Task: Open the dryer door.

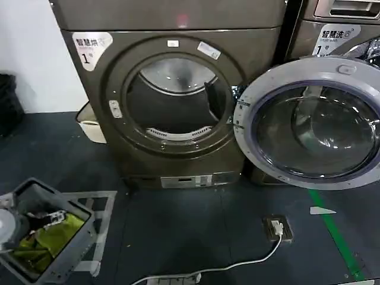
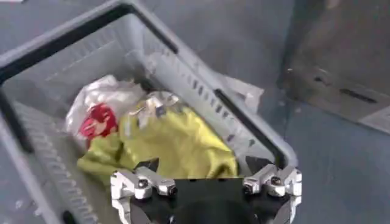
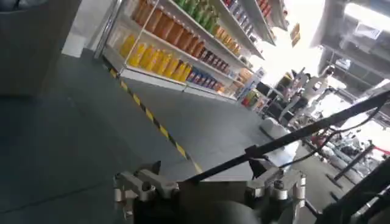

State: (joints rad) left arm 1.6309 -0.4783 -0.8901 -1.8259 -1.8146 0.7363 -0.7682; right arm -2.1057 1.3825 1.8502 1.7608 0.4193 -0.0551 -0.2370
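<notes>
Dryer: dark bronze front-loading metal dryer (image 1: 172,101), upper centre of the head view, drum mouth exposed.
Door: round grey-rimmed glass dryer door (image 1: 312,122), swung fully open to the right of the frame, hinged at the drum's right edge.
Basket: grey slotted plastic laundry basket (image 1: 50,237), lower left on the dark floor; yellow-green cloth (image 2: 177,143) and a white-and-red bundle (image 2: 100,112) inside.
Left gripper: left gripper (image 2: 206,182) hangs above the basket, fingers spread, gripping nothing.
Right gripper: right gripper (image 3: 210,185) points away toward distant store shelves (image 3: 177,45), fingers spread, empty.
Floor: white cable (image 1: 237,264) running to a floor socket, lower centre.
</notes>
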